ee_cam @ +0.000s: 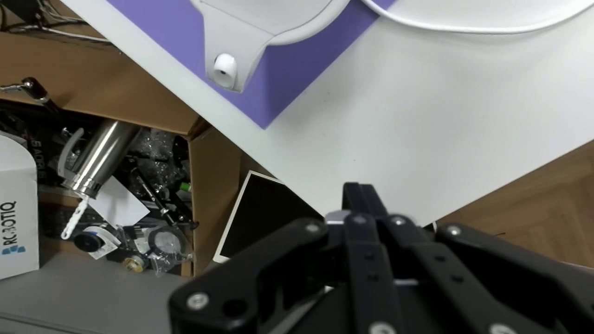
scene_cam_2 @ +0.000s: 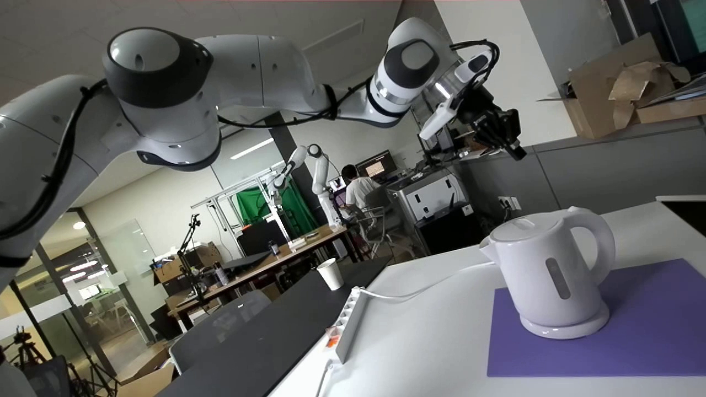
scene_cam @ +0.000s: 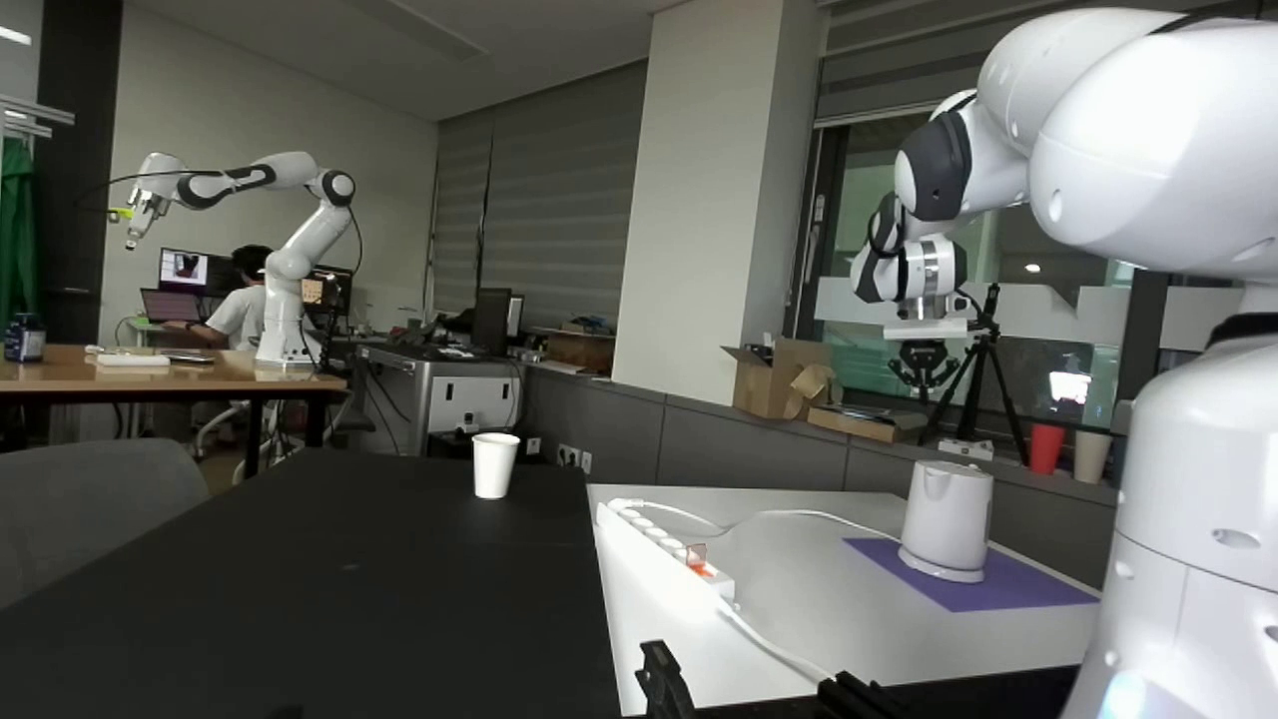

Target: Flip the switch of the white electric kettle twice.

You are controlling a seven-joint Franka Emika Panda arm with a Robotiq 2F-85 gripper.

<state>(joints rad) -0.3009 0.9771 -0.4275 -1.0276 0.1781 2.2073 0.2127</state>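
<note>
The gripper (ee_cam: 360, 188) comes first, right up close in the wrist view. Its two fingers (ee_cam: 352, 199) are pressed together, with nothing between them. It hangs higher than the kettle (scene_cam_2: 535, 270) and well apart from it, so my guess is that the step now is to move over to it.

A white knob (ee_cam: 225, 69) shows on a part that sticks out of the kettle, likely its handle (scene_cam_2: 605, 242). I take it for the switch, but I can't be sure.

Closed like that, the fingers can poke like one strong finger. Line the tips up over the knob first, then come down slowly. Push only until it flips, back off a little, then flip it once more. A hard push could tip or slide the kettle, which stands upright on the purple mat (scene_cam_2: 651, 325) on the white table (scene_cam_2: 436, 331). Don't snag the cord (ee_cam: 464, 30).

Farther away, the cord goes to a power strip (scene_cam_2: 346, 317). Its orange part (scene_cam_2: 332, 341) may be a switch too, but that's the wrong one. Past that, a paper cup (scene_cam_2: 331, 274) stands on the black table (scene_cam: 419, 599), out of the way.
</note>
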